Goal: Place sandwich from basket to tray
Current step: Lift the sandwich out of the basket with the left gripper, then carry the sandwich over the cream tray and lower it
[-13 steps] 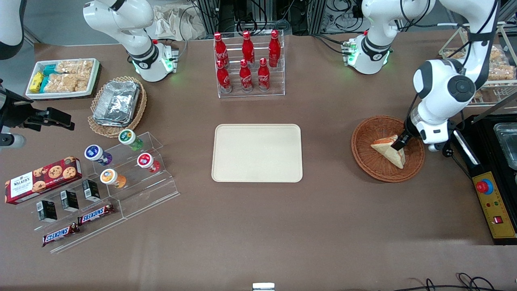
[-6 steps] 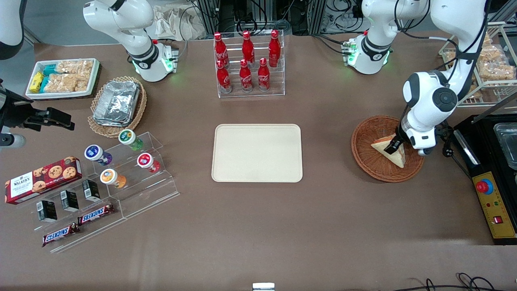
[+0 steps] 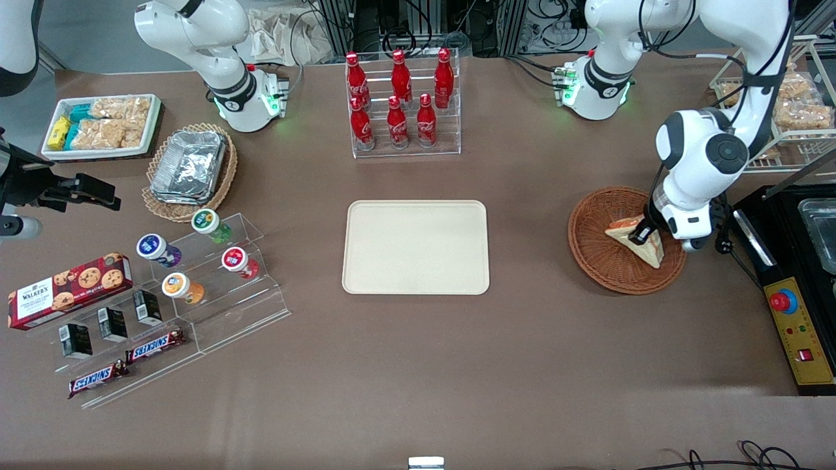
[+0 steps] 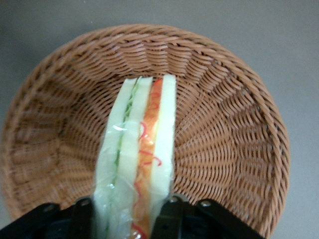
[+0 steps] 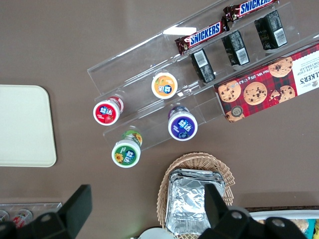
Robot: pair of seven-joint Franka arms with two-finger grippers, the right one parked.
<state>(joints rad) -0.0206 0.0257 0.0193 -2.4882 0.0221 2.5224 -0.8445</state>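
Note:
The sandwich point(image 3: 637, 245), a pale triangular wedge with red and green filling, is in the round reddish-brown wicker basket point(image 3: 591, 245) toward the working arm's end of the table. My left gripper point(image 3: 642, 234) is shut on the sandwich, one black finger on each bread face. In the left wrist view the sandwich point(image 4: 142, 149) stands on edge between the fingers point(image 4: 167, 219), wrapped in clear film, above the basket's woven floor point(image 4: 224, 129). The gripper point(image 4: 127, 221) grips its near end. The cream-beige tray point(image 3: 416, 247) lies bare at mid-table, and part of it shows in the right wrist view point(image 5: 22, 124).
A rack of red cola bottles point(image 3: 400, 98) stands farther from the camera than the tray. A black machine with a yellow control panel point(image 3: 797, 326) is beside the basket. A wire rack of bagged snacks point(image 3: 793, 111) stands close to the working arm. Yogurt cups and chocolate bars on clear tiers point(image 3: 189, 274) lie toward the parked arm's end.
The gripper came down onto the sandwich and closed on it. The sandwich has tilted and shifted slightly inside the basket, its point now swung toward the basket's rim.

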